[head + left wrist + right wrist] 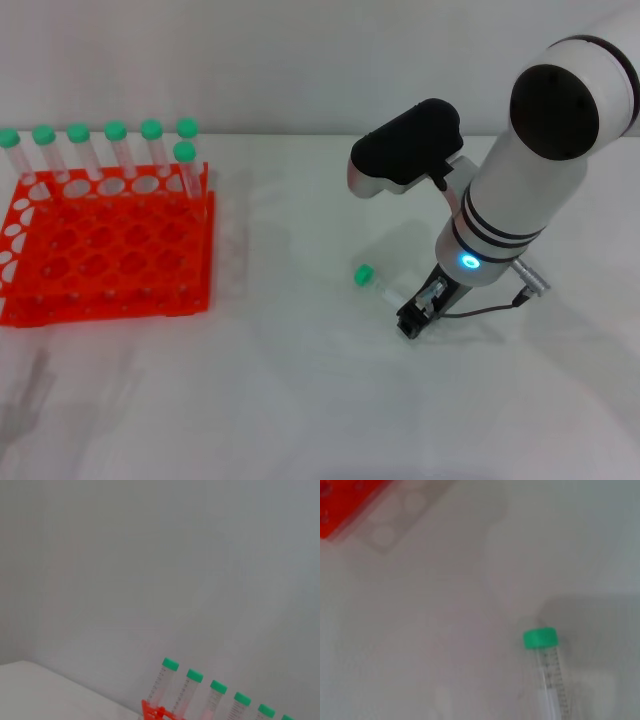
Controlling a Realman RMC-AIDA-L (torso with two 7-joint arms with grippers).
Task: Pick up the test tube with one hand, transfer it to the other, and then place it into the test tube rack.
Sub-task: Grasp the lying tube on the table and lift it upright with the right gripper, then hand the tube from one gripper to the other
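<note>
The test tube (372, 281) lies flat on the white table, its green cap pointing toward the rack and its clear body running back to my right gripper (414, 320). That gripper hangs low over the table at the tube's tip end, on the thick white arm with the glowing blue ring. The right wrist view shows the tube (547, 670) close up, cap and graduated body. The orange-red test tube rack (100, 290) stands at the far left of the table, well apart from the tube. My left gripper is out of view.
Several green-capped tubes (115, 150) stand upright in the rack's back rows, also seen as green-capped tubes (190, 690) from the left wrist against a plain wall. A corner of the rack (345, 500) shows in the right wrist view.
</note>
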